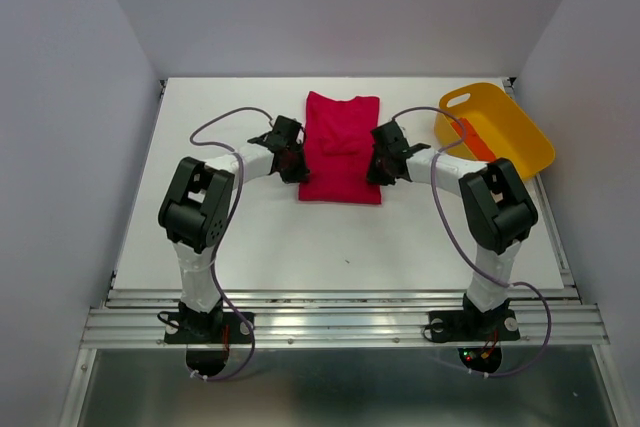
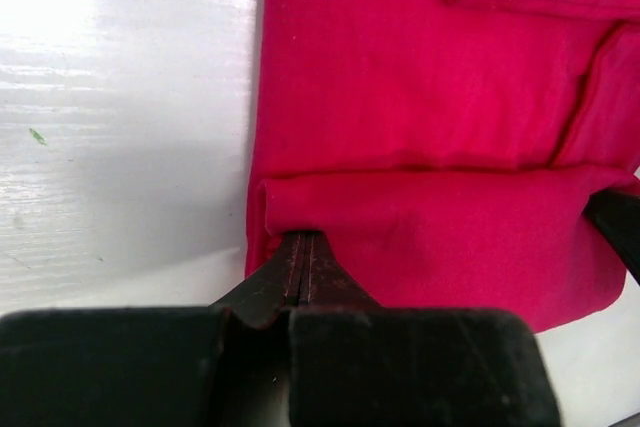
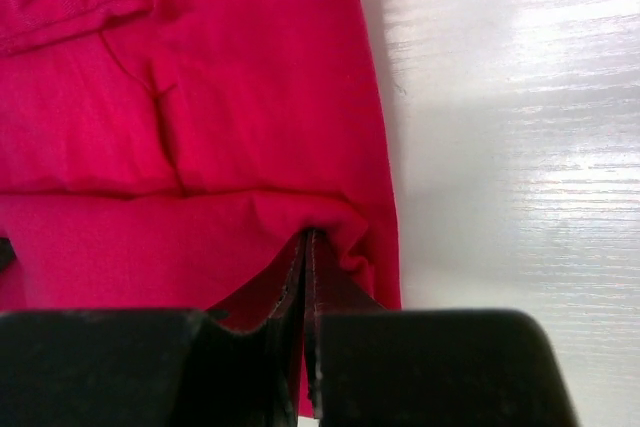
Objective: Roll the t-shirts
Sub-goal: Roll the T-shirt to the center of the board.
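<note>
The crimson-red t-shirt [image 1: 340,147] lies flat in the middle of the table, sleeves folded in, forming a long strip. Its near end is turned over into a fold. My left gripper [image 1: 297,163] is at the strip's left edge, shut on that fold [image 2: 303,237]. My right gripper [image 1: 381,165] is at the right edge, shut on the same fold [image 3: 308,237]. The shirt fills only part of the left wrist view [image 2: 420,97] and of the right wrist view [image 3: 200,97]. The orange t-shirt [image 1: 477,137] lies as a bundle inside the yellow basket.
The yellow plastic basket [image 1: 520,142] stands tilted at the back right corner of the white table [image 1: 220,237]. Grey walls close in the left, back and right. A metal rail runs along the near edge.
</note>
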`<act>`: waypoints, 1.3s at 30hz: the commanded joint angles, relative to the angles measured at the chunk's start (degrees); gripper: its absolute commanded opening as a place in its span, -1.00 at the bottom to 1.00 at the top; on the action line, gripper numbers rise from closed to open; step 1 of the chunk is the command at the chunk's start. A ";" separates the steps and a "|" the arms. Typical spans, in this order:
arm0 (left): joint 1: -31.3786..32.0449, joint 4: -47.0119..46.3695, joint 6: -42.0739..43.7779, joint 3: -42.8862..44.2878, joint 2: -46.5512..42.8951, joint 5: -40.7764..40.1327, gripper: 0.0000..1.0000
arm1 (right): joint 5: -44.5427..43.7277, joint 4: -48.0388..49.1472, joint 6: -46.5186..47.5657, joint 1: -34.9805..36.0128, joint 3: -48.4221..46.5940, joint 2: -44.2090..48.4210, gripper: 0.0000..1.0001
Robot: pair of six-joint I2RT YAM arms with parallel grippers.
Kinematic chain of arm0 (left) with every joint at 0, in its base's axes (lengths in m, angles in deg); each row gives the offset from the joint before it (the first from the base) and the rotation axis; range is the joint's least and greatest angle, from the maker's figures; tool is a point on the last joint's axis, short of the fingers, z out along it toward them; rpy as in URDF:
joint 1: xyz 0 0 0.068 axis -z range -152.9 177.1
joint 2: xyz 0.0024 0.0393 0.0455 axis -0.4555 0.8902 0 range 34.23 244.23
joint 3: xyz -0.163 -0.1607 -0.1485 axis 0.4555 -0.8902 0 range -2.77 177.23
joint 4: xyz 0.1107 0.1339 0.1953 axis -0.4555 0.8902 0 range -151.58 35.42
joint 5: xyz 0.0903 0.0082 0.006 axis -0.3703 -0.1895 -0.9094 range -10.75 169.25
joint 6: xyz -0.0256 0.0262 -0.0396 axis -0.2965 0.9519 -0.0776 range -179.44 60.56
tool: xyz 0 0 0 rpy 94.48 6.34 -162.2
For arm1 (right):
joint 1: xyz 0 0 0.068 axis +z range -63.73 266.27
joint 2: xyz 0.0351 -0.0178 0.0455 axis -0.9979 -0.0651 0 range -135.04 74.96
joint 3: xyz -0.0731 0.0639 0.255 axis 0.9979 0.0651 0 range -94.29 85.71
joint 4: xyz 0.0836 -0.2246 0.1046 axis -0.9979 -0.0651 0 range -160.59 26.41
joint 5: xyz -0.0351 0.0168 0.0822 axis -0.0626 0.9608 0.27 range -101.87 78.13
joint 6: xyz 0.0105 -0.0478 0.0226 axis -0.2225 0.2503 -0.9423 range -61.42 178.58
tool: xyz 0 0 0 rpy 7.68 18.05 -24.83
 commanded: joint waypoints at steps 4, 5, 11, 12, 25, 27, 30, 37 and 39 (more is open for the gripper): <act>-0.29 1.01 2.27 2.85 -4.73 -2.65 -1.00 | -1.76 -0.18 2.11 -0.35 0.41 3.49 -0.91; -0.21 1.53 2.45 2.85 -6.92 -2.65 -1.00 | -1.41 -0.18 2.20 -0.35 0.59 4.54 -0.90; 2.86 3.03 1.31 2.32 -11.86 -1.16 -1.00 | -0.01 -0.89 1.59 1.94 -0.99 9.21 -0.89; 3.48 2.86 0.44 2.06 -11.78 -0.46 -1.00 | 0.61 -0.71 1.33 2.72 -1.34 9.04 -0.88; 5.25 -5.58 -3.09 -1.28 -2.03 3.86 -1.00 | 7.82 4.39 -3.07 4.66 -0.30 -0.45 -0.89; 5.24 -5.32 -2.56 -1.54 -0.80 3.50 -1.00 | 6.60 4.30 -3.16 4.66 0.84 -0.72 -0.90; 5.16 -4.88 -1.51 -1.98 -1.40 2.80 -1.00 | 4.49 4.04 -2.81 4.66 2.43 1.46 -0.89; 3.49 -2.86 1.57 -2.69 -9.22 0.96 -1.00 | 3.61 3.42 -1.49 1.68 4.36 9.91 -0.86; 2.61 -1.80 2.01 -3.73 -11.68 0.60 -1.00 | 2.38 2.02 -0.53 1.15 4.72 11.84 -0.86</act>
